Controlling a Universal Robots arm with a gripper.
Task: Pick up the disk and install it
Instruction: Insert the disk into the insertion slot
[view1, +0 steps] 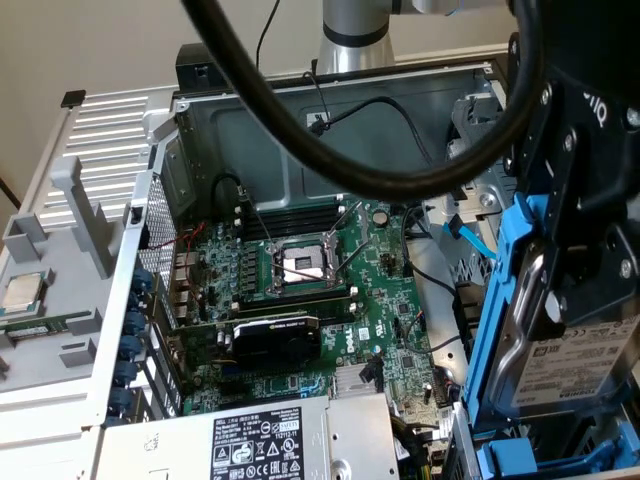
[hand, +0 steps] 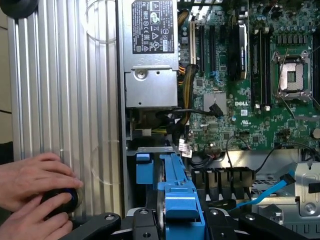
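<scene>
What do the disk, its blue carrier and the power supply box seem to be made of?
The disk looks metal: silver body, dull sheen, white paper-like label. Its carrier is probably plastic: bright blue, smooth, moulded. The power supply box seems sheet metal: matte grey, flat panels.

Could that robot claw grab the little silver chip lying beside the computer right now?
Probably not: the gripper is full, shut on the disk, at the far side of the computer case from the chip.

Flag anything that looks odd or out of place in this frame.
Two things stand out. A person's hands rest on the ribbed metal panel close beside the gripper, which grips the disk on edge. The processor socket stands open and empty, with a chip lying outside the case.
</scene>
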